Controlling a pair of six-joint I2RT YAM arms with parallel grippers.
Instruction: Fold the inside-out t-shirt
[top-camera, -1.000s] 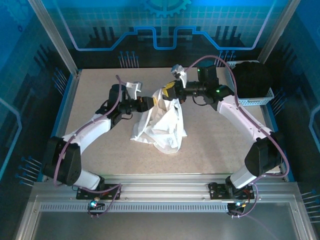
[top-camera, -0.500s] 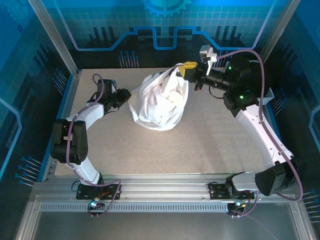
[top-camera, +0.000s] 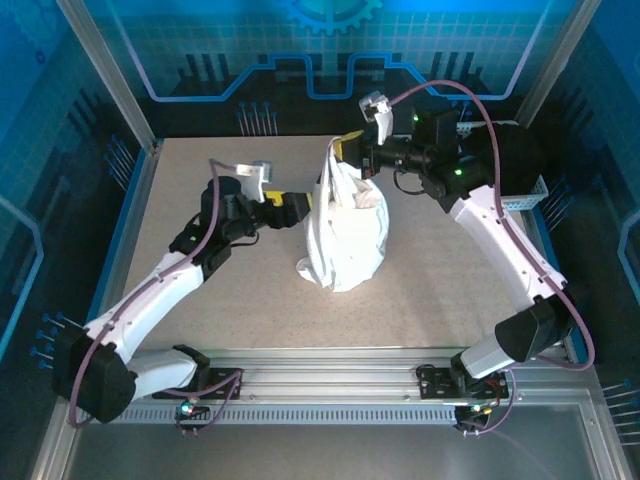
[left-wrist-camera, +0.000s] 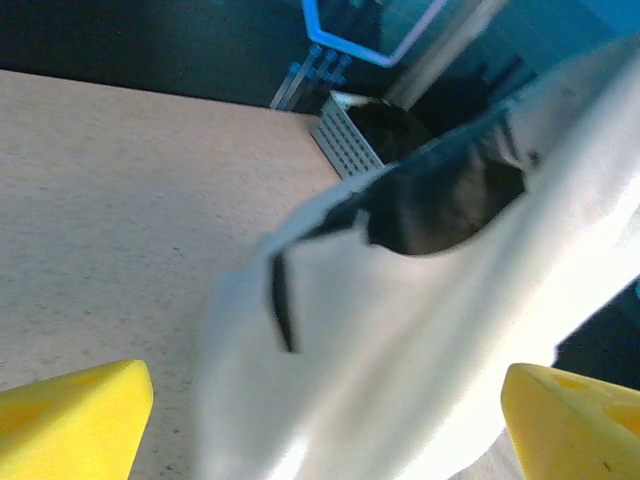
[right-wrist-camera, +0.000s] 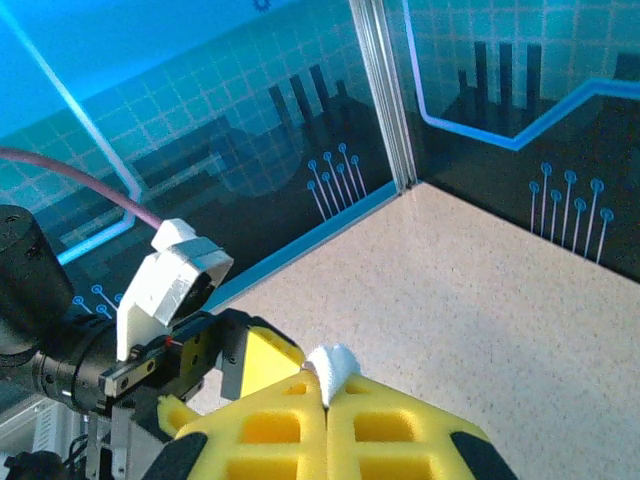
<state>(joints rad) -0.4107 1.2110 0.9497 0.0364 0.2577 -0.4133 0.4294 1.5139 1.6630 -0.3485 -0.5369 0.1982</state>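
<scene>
PROGRESS: early, by my reading; white thin cloth t-shirt hangs bunched mid-counter, lower end on the surface, no fold laid, flattening and folding left | RIGHT tool: clenched on the shirt's top, raised | LEFT tool: released, fingers wide at the cloth | SURFACE: speckled beige counter | ROOM: blue circuit-patterned walls; white mesh basket with black garment, far right

The t-shirt is thin white cloth, soft and matt, with many wrinkles. The desk has a beige speckled surface, matt and a little grainy. The right end effector has yellow matt plastic fingers with a moulded grid. The front rail is grey brushed metal.
</scene>
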